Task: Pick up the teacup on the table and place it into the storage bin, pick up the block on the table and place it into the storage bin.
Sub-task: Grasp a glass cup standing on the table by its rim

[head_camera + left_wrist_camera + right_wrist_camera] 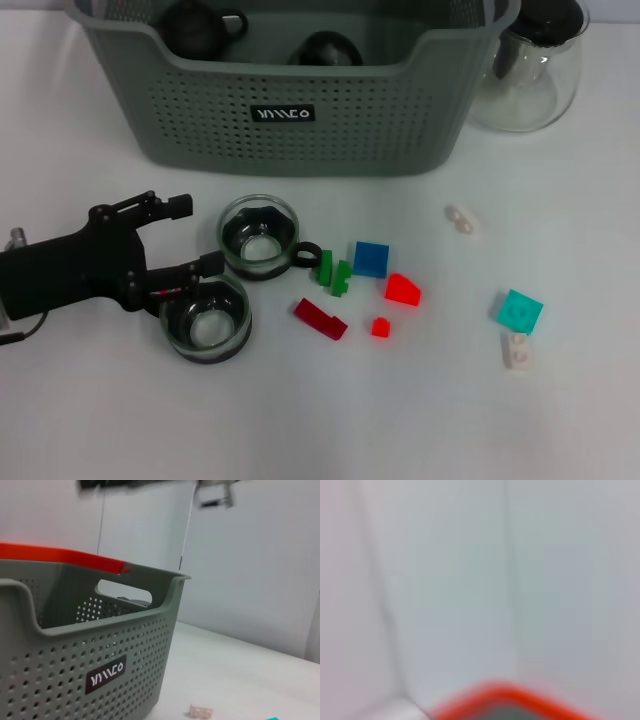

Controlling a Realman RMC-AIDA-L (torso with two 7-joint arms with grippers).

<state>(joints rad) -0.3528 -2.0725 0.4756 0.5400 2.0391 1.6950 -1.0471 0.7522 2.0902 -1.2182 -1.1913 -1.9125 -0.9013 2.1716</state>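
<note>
Left gripper [190, 236]: fingers spread apart, low over the table [420, 420], beside two teacups.
Near teacup [206, 318]: below lower finger; far teacup [259, 235] just beyond.
Advice: straddle one rim, close squarely.
Storage bin [300, 130]: behind.
Right gripper: unseen.

plain white table [560, 420] before a pale grey wall [250, 555]

A grey-green perforated storage bin [300, 110] with a black, white-lettered label [283, 113] is pictured beside red, blue, green and teal blocks [370, 258].
</note>
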